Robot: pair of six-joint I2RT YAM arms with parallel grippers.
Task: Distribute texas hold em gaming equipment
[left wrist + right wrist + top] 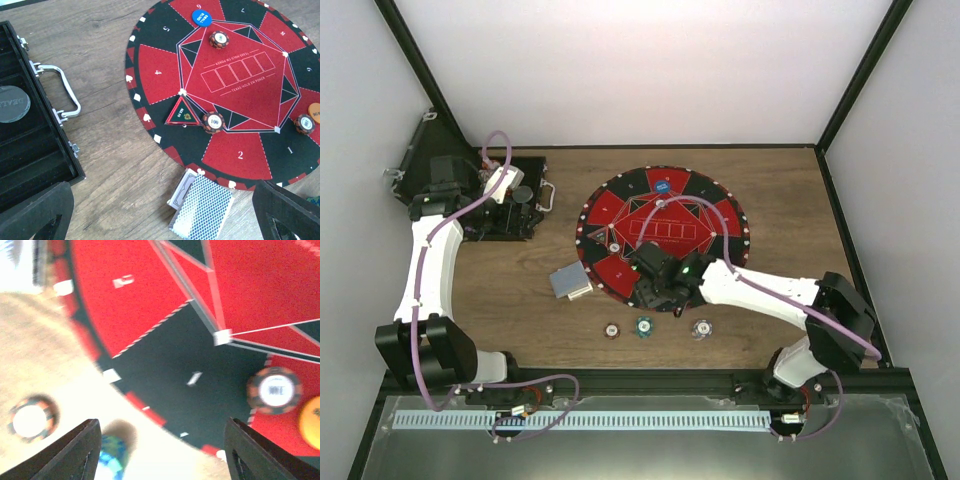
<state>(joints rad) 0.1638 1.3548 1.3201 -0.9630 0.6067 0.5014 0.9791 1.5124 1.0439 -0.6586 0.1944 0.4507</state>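
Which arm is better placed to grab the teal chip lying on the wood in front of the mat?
Right. The right gripper hangs open beside the teal chip, at the near edge of the mat. The left gripper sits far off by the black case.

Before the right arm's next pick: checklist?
1. Right tool empty: ok. The jaws are apart with nothing between them.
2. Left tool empty: ok. It is open, by the case.
3. All chips on the mat: not ok. The brown chip, teal chip and white chip lie on the table.
4. Teal chip clear of the right tool: ok. The right gripper is up off the table.
5. Cards dealt: not ok. The deck lies stacked beside the mat.
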